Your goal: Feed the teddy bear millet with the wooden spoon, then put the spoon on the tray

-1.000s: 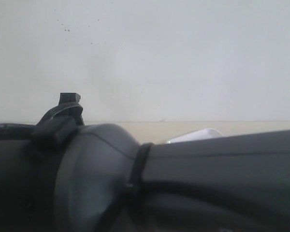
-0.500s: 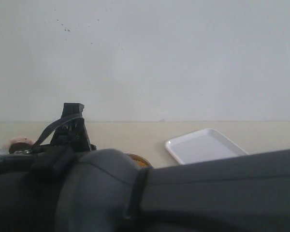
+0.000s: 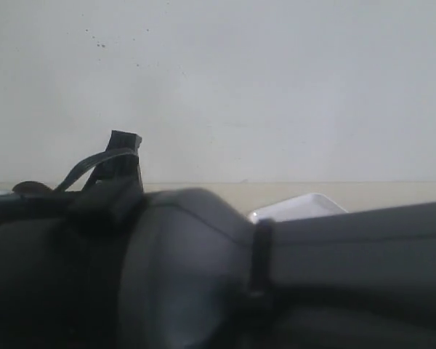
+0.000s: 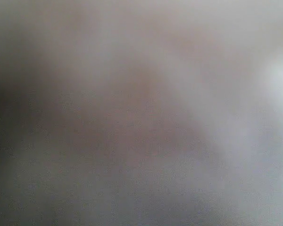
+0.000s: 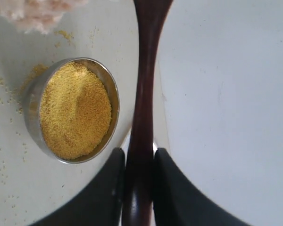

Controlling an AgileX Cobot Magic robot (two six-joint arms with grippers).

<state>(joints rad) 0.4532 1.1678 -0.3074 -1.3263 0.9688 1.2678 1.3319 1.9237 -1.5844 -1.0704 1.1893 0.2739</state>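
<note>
In the right wrist view my right gripper (image 5: 139,152) is shut on the dark reddish-brown wooden spoon (image 5: 146,70), gripping its handle. The spoon runs between the steel bowl (image 5: 32,101) and the white wall (image 5: 226,94); its small bowl end is cut off by the frame's edge. Yellow millet (image 5: 75,110) is heaped in the steel bowl. A patch of the teddy bear's pale fur (image 5: 35,12) shows beyond the bowl. The exterior view shows only a corner of the tray (image 3: 298,207). The left wrist view is a grey blur, with no gripper to be made out.
A thick grey arm (image 3: 203,276) fills the lower half of the exterior view and hides most of the table; a black cabled part (image 3: 122,156) sticks up from it. Millet crumbs (image 5: 2,94) are scattered on the pale table around the bowl.
In the exterior view the grey arm dropped and then rose again, shifting right. It now hides the bowl's edge and most of the tray, which showed half a second ago.
</note>
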